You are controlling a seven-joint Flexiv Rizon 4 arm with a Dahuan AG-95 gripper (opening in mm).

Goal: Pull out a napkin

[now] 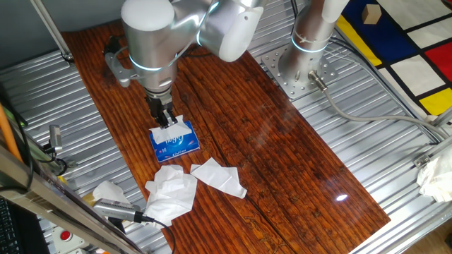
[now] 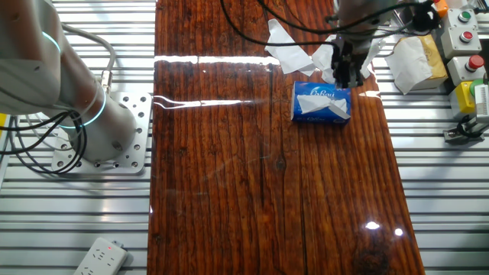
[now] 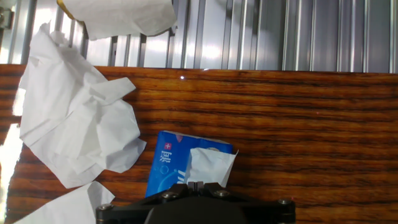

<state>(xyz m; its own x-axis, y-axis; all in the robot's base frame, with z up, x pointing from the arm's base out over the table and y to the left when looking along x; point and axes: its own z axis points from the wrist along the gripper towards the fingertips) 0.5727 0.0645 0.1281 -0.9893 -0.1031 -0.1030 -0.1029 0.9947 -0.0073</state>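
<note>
A small blue tissue pack (image 1: 174, 142) lies on the wooden table (image 1: 282, 176); it also shows in the other fixed view (image 2: 321, 103) and the hand view (image 3: 166, 171). A white napkin (image 3: 209, 165) sticks up out of the pack's top, also seen in one fixed view (image 1: 174, 128). My gripper (image 1: 164, 118) stands upright directly over the pack. Its jaws are closed together on the napkin's edge (image 3: 196, 183). In the other fixed view the gripper (image 2: 345, 76) is at the pack's far edge.
A crumpled white tissue (image 1: 171, 194) (image 3: 74, 118) and a flat pointed-corner tissue (image 1: 220, 176) lie next to the pack. Another white sheet (image 3: 118, 15) lies on the metal ribs. Button boxes (image 2: 466, 30) and the robot base (image 1: 304, 63) stand beside the table.
</note>
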